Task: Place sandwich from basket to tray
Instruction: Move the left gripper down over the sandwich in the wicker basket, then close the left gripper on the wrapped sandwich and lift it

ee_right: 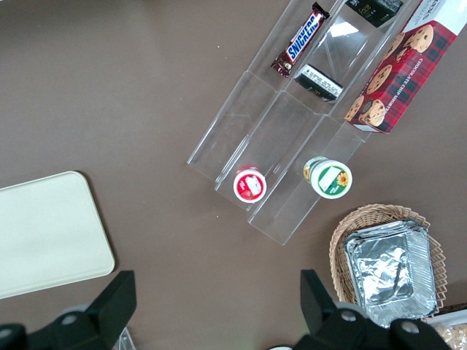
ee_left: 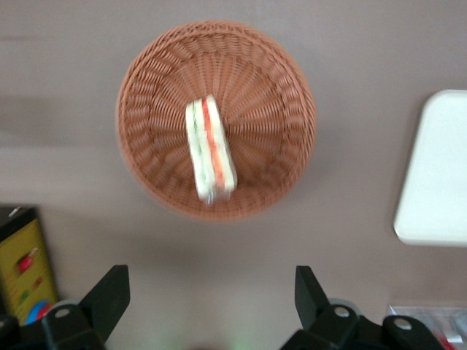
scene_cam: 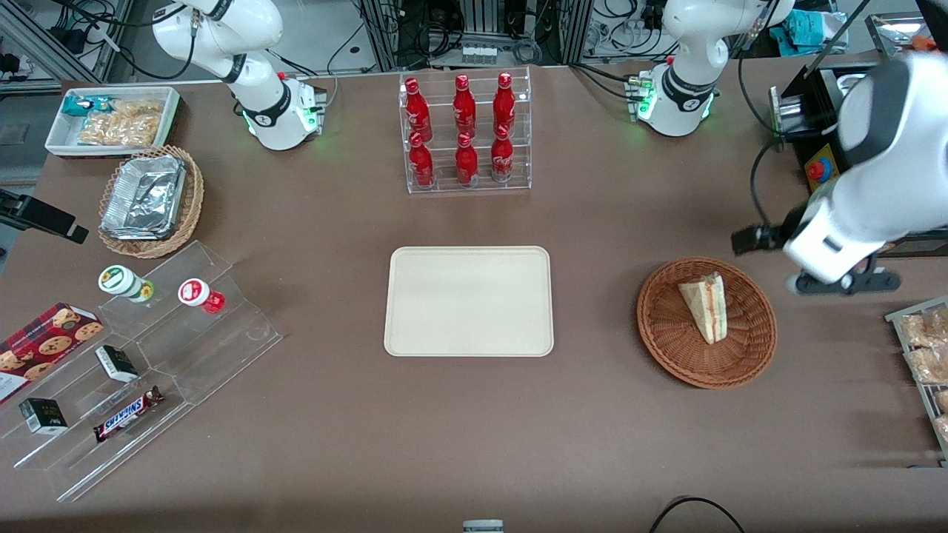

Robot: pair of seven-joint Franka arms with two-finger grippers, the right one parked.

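The front view looks steeply down over the whole surface (scene_cam: 474, 414). The left wrist view hangs above the basket (ee_left: 217, 120), gripper (ee_left: 211, 306) jaws wide apart; both share basket and tray (scene_cam: 469, 301).

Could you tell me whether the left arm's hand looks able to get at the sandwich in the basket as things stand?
Probably yes: the open hand hovers above the table beside the basket, and the sandwich lies uncovered in it.
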